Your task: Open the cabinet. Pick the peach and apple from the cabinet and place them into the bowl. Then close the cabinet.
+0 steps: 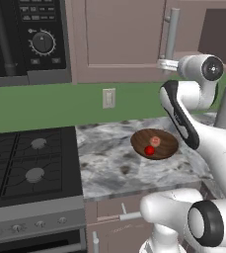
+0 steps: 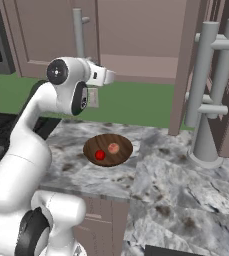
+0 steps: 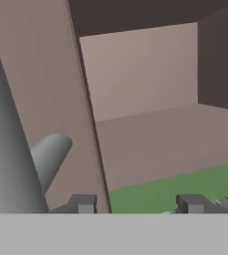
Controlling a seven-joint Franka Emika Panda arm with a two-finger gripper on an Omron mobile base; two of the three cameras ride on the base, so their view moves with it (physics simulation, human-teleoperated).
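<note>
counter point(image 1: 114, 163): grey marbled stone, runs right from the stove point(image 1: 30, 163)
on counter: wooden bowl point(image 1: 164, 148), near the back wall, well apart from the stove
in bowl: peach point(image 1: 155, 141) and apple point(image 1: 149, 150), close together; apple nearer the front rim
cabinet shelf point(image 3: 160, 139): bare mauve board, seen in the hand view
</note>
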